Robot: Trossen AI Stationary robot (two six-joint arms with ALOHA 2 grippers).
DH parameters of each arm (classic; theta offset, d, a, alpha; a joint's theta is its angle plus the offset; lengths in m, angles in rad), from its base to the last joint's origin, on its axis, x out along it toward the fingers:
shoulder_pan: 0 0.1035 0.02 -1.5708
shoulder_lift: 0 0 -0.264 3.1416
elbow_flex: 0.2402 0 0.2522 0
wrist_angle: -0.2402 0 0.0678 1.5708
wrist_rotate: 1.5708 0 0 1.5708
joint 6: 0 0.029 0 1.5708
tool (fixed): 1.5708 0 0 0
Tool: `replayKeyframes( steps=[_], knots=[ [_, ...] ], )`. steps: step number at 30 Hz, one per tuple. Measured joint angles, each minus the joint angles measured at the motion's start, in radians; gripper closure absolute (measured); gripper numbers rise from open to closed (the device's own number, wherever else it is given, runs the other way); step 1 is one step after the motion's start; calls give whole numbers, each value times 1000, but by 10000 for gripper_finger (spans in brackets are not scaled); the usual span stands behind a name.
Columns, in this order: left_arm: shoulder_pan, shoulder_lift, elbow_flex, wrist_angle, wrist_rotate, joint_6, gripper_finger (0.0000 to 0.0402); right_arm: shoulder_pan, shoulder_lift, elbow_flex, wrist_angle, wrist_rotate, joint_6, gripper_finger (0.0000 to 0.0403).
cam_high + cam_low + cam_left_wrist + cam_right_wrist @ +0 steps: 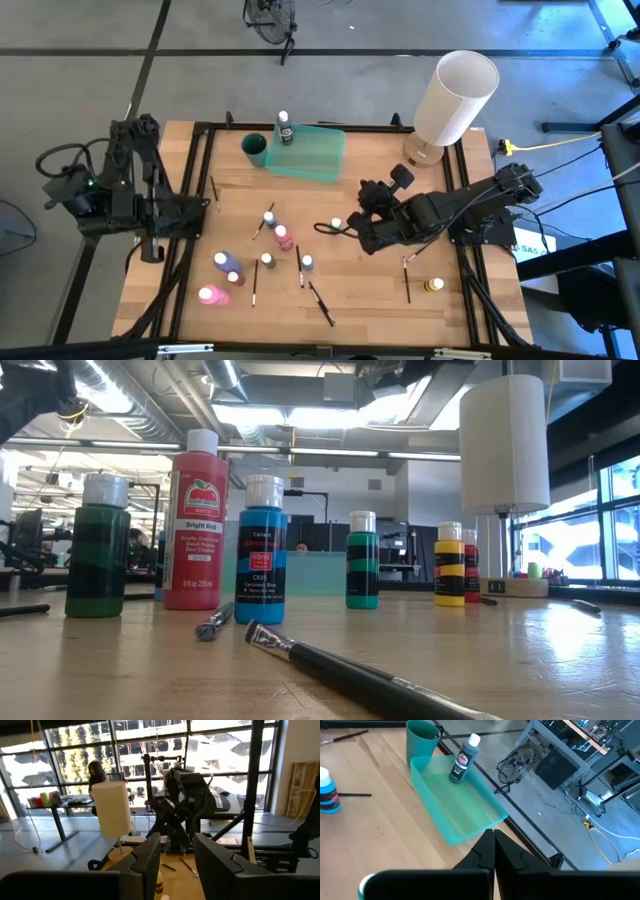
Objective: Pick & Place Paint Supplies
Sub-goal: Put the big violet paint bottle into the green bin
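Note:
Several small white-capped paint bottles stand upright on the wooden table: pink [210, 295], purple [233, 278], red [283, 237], blue [307, 262] and yellow [433, 285]. Thin dark brushes [320, 300] lie flat among them. One black bottle [464, 760] stands inside the green tray [470, 815]. My right gripper [494, 842] is shut and empty, hovering right of the tray [310, 155], near a capped bottle [336, 223]. My left gripper [177, 850] is open and empty at the table's left edge [195, 205].
A green cup [254, 148] stands against the tray's left side. A big white cylindrical lamp [455, 100] stands at the far right corner. In the low view a red bottle [196, 525], a blue bottle [261, 540] and a brush [350, 675] are nearest the camera.

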Motion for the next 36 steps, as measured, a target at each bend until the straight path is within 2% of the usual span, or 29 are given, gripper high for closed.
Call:
replayKeyframes(
  steps=[7,12,25,29,33,34,36],
  knots=[
    [66,53,125,-136,35,2,289,-9,3,0,2,-27,0,402],
    [126,97,209,-251,96,19,291,-11,3,0,2,-27,-1,402],
    [370,232,436,-569,258,31,336,-13,3,0,10,-26,-19,402],
    [472,263,483,-671,310,-36,354,-13,3,0,11,-26,-26,402],
    [581,285,522,-889,352,-184,372,-13,2,-9,20,-25,-26,402],
    [610,287,527,-955,401,-235,376,-13,2,-18,21,-26,-26,402],
    [668,289,535,-1085,570,-362,385,-13,3,-40,24,-26,-26,402]
  ],
)
